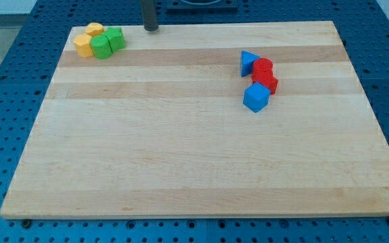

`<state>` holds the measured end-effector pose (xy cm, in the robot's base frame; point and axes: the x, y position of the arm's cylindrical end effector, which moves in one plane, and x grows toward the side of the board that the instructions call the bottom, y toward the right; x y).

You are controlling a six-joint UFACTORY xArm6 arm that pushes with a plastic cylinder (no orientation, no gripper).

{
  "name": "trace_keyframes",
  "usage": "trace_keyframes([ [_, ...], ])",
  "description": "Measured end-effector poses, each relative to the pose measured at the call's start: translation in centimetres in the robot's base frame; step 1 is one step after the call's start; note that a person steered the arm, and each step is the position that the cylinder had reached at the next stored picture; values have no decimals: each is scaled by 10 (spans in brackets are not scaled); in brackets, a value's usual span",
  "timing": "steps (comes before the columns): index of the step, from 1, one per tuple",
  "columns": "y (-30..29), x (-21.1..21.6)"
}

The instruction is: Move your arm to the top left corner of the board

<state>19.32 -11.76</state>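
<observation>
- No claw on this rig, so nothing to call open or closed, just a dark rod; my tip sits at the far edge of the wooden board, left of the middle.
- Just left of it, apart from it, sits a clump in the far left corner: two yellow blocks touching two green blocks.
- Well off to the right: blue triangle, two red blocks and a blue cube, all bunched in a chain.
</observation>
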Motion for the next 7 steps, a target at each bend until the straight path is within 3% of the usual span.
trace_keyframes([
  [2,2,26],
  [4,0,95],
  [5,-20,134],
  [7,-129,131],
])
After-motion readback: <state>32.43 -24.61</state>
